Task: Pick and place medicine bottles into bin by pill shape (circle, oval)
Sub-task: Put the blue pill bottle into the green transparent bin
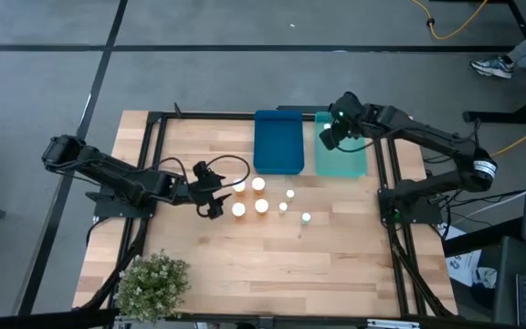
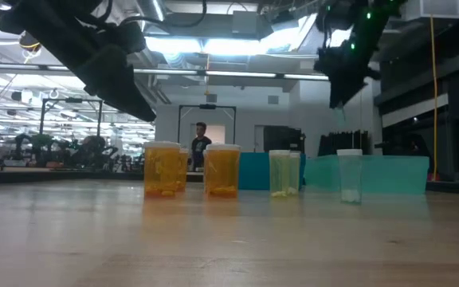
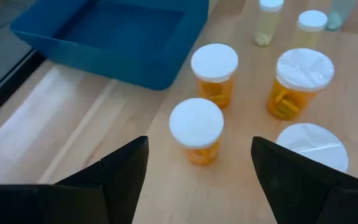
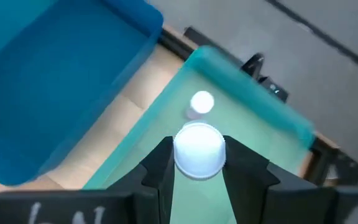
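Observation:
Four amber bottles with white caps stand upright mid-table (image 1: pixel 249 196). Three small pale bottles (image 1: pixel 289 206) stand to their right. My left gripper (image 1: pixel 212 194) is open and empty just left of the amber group. In the left wrist view the nearest amber bottle (image 3: pixel 196 132) stands ahead of the open fingers. My right gripper (image 1: pixel 332 137) is over the teal tray (image 1: pixel 350 164), shut on a small pale bottle (image 4: pixel 199 149). Another small bottle (image 4: pixel 201 103) stands on the teal tray's floor. The dark blue tray (image 1: pixel 278 142) lies to the left of the teal one. My right gripper pinches the small pale bottle between its two fingers at its top, by the white cap (image 4: pixel 199 163). The fingers come from above, pointing down. The bottle sits upright in the hold, over the teal tray's floor; the cap hides its body.
A potted plant (image 1: pixel 152 283) stands at the table's near left corner. A black frame (image 1: pixel 153 137) runs round the wooden tabletop. Bare wood (image 1: pixel 281 265) lies between the bottles and the near edge. A person (image 2: pixel 201 143) stands far back in the room.

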`<state>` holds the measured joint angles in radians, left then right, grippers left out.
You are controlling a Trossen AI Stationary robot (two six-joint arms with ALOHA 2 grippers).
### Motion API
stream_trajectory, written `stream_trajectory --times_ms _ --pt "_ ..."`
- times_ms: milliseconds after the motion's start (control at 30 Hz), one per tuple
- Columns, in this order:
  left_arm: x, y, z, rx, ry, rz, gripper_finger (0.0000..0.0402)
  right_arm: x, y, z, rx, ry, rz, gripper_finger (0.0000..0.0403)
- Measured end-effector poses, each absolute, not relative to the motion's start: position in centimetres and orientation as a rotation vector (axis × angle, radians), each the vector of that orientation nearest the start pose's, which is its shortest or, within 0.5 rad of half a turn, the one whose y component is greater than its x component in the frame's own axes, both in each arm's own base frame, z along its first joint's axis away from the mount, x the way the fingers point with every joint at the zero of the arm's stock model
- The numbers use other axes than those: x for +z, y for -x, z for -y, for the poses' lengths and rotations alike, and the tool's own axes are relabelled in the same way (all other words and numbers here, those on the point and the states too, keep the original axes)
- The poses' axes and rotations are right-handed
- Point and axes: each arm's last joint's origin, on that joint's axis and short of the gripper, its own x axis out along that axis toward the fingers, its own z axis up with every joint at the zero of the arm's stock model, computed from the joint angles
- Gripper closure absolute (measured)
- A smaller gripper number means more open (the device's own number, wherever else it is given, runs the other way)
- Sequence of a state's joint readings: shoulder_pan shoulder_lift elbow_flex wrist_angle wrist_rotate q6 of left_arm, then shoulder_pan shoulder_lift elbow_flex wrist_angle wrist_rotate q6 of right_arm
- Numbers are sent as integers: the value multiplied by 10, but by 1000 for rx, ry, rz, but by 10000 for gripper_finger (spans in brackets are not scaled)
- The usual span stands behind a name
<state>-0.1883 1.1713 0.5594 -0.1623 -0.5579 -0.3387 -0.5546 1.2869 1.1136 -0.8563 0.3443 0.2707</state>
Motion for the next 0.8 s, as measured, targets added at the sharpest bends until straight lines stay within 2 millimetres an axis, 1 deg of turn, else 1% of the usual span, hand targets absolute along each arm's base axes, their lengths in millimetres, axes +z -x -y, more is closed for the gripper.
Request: stream_trajectory --times_ms 200,400,567,800 --pt "190 -217 28 456 33 -654 124 253 -195 153 -926 -388 -938 290" --pt "190 -217 29 447 28 -656 124 228 -186 160 -948 -421 -915 290" --pt "190 -217 30 443 23 -657 124 218 -183 163 -960 -415 -896 290" --pt "190 -217 30 443 22 -659 124 216 -180 166 -983 -434 -869 291"
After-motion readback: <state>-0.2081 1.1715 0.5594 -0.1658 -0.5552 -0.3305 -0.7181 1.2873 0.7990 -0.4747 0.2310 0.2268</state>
